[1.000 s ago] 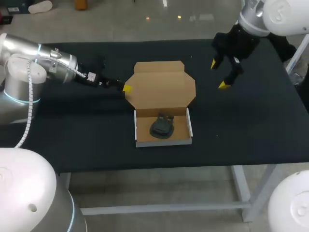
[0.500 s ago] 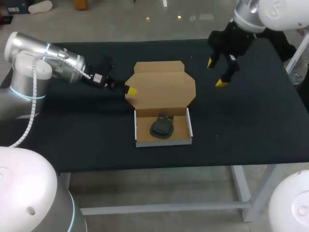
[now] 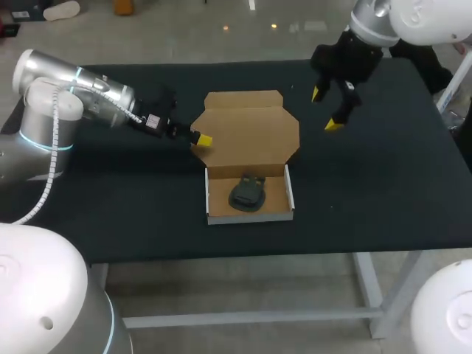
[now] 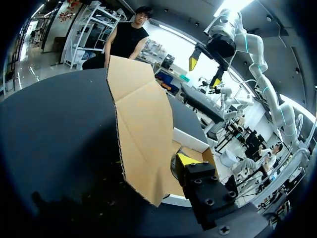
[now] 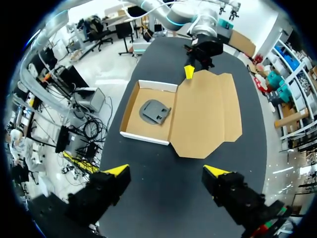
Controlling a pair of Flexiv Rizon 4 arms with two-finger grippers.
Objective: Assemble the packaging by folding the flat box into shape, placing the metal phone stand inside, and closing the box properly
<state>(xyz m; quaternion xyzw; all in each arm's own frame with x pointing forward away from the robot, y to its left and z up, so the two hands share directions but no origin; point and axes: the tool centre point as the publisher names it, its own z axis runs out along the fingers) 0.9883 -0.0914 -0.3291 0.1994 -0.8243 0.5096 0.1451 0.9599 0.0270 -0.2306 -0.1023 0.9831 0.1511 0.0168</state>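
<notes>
The box (image 3: 251,216) is sitting near the middle of the desk (image 3: 110,199), its white tray facing upward and its long axis running from side to side as the robot sees it. Its brown lid (image 3: 251,136) is hinging off the tray's far wall and spreading away from the robot, with its tuck flap pointing toward the desk's far edge. The lid is lying open, so the tray's inside is showing. Whether the lid is lying quite flat or rising a little at its left side cannot be told.

The dark phone stand (image 3: 247,193) is lying inside the tray, about midway between its side walls, with its narrower end pointing toward the lid.

The left gripper (image 3: 203,139) is coming in low from the box's left and is touching the lid's left corner. The lid is hiding part of it in the left wrist view, but it is open rather than clenched on the cardboard. Just how wide it is open, and whether it is moving, cannot be told.

The right gripper (image 5: 166,171) is hanging above the desk, beyond the lid's far right corner and well apart from the box. It is spread wide and gripping nothing, and bare desk is lying beneath it. Nothing is standing between it and the lid.
</notes>
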